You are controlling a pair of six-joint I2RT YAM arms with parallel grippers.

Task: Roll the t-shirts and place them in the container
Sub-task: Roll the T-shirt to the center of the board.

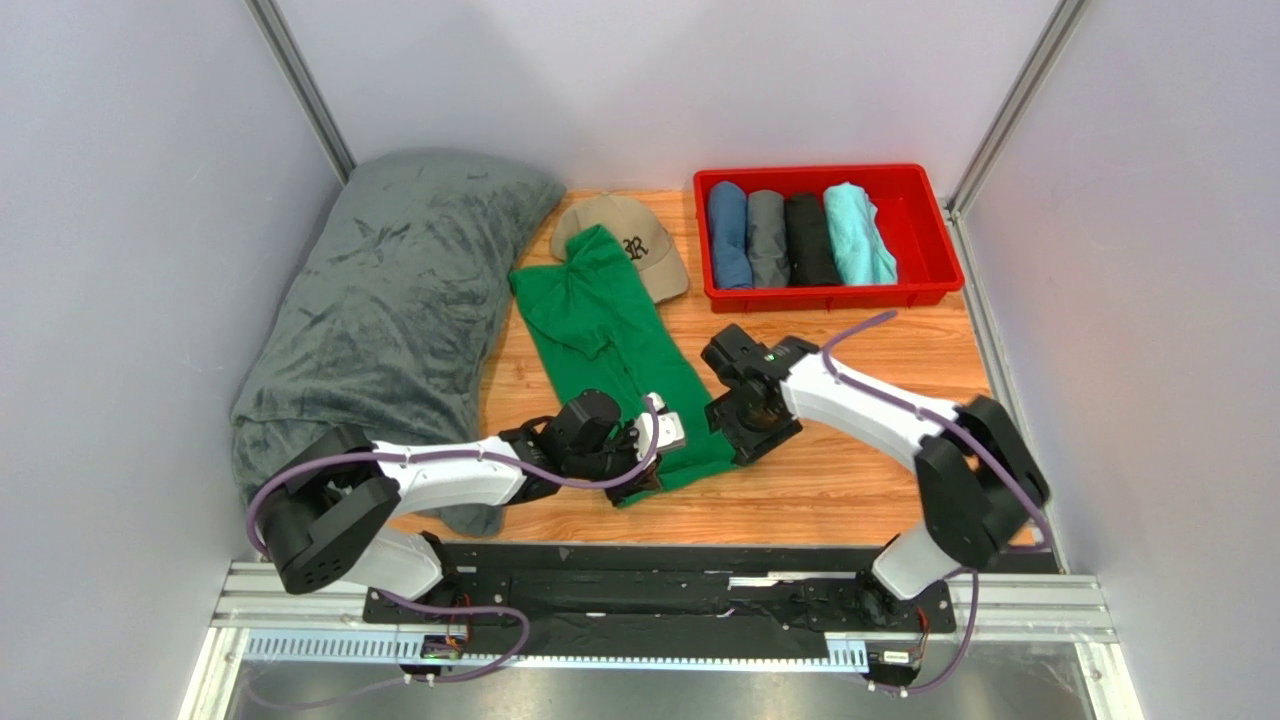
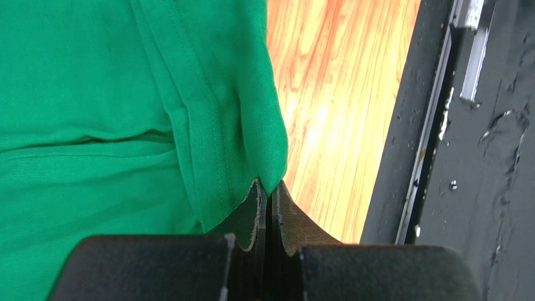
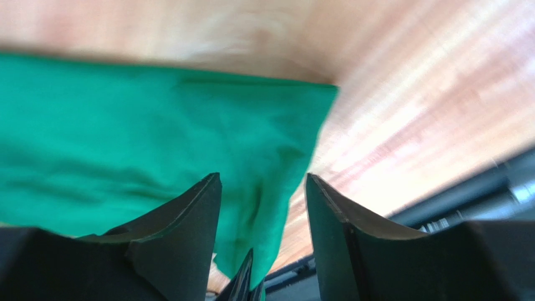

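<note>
Hem work: green t-shirt (image 1: 616, 353) lies as a long folded strip on the table (image 1: 857, 465), near end by the arm bases; left gripper (image 2: 269, 199) is clenched on the near hem corner, right gripper (image 3: 264, 188) stands with jaws apart over the other corner, holding nothing. Best to pinch both corners level before rolling, else it skews. Left wrist view shows the pinch; top view hides it.

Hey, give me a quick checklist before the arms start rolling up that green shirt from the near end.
1. Left gripper clamped on green t-shirt near hem: ok.
2. Right gripper gripping the hem: not ok, jaws open at the corner.
3. Shirt folded into a narrow strip: ok.
4. Far end free of tan cap: cannot tell, they touch or overlap.
5. Space in red bin: ok, right end bare.
</note>
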